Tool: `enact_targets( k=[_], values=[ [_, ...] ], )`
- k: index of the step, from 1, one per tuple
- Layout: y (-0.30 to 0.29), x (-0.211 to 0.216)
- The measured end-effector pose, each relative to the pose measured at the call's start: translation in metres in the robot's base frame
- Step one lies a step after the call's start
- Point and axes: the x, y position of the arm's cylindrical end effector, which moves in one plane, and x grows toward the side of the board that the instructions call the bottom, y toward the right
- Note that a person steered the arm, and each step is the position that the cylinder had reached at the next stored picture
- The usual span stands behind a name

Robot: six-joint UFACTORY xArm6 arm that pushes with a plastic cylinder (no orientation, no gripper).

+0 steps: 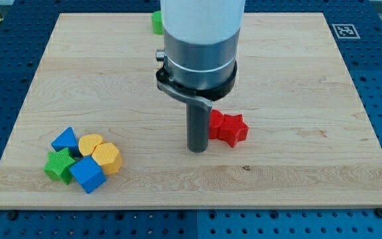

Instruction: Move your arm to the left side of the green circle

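The green circle block (156, 22) sits at the view's top edge of the board, mostly hidden behind my arm's white body. My tip (197, 150) rests on the board near the middle, well below the green circle and slightly to its right. A red star block (229, 128) lies just right of my tip, close to the rod.
A cluster sits at the view's bottom left: a blue triangle-like block (64, 139), a green star (60, 164), a blue cube (87, 174), a yellow heart (89, 143) and a yellow hexagon-like block (107, 158). The wooden board (310, 99) lies on a blue perforated table.
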Motion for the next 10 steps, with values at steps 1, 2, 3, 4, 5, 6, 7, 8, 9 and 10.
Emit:
enact_targets(
  k=[1,2,3,4,5,6,7,8,9,10],
  values=[
    [0.000,-0.005],
    [-0.022,-0.005],
    [-0.029,-0.005],
    [-0.029,-0.015],
    [-0.029,-0.024],
    [-0.030,-0.024],
    [-0.036,-0.024],
    [-0.047,-0.026],
    [-0.055,-0.027],
    [-0.065,-0.031]
  ],
)
